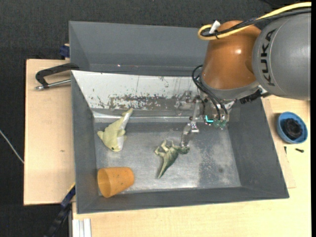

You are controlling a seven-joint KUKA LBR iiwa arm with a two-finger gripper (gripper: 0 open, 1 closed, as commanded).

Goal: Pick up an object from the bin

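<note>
Down at the tip, the gripper [186, 143] hangs low over the middle of the bin's floor, and from this angle the fingers read as one slim metal stalk, so I cannot tell whether they are spread or pressed together. Right under that tip is the green toy dinosaur [168, 158], lying on its side, long tail trailing toward the near wall and its bulkier end up by the tip. Touching it or just above it? Too close to call, and nothing shows the toy pinched between anything.

By my reading this is the approach-and-grasp step: the arm is down in the bin [148, 43], lined up on the dinosaur's upper right end, lift not yet begun. The next move calls for the toy's body to sit squarely in the grasp. It is narrow and bumpy with legs sticking out, so a grip on an edge or a limb could let it twist or slip free on the way up. A firm close, then a straight rise clear of the walls.

Stepping outward: the orange cover [229, 58] on the wrist looms above the far right corner. Well off to the left lies a pale yellow toy fish [114, 134], and an orange cup [115, 180] rests on its side near the front left corner. Both are well apart from the action.
</note>
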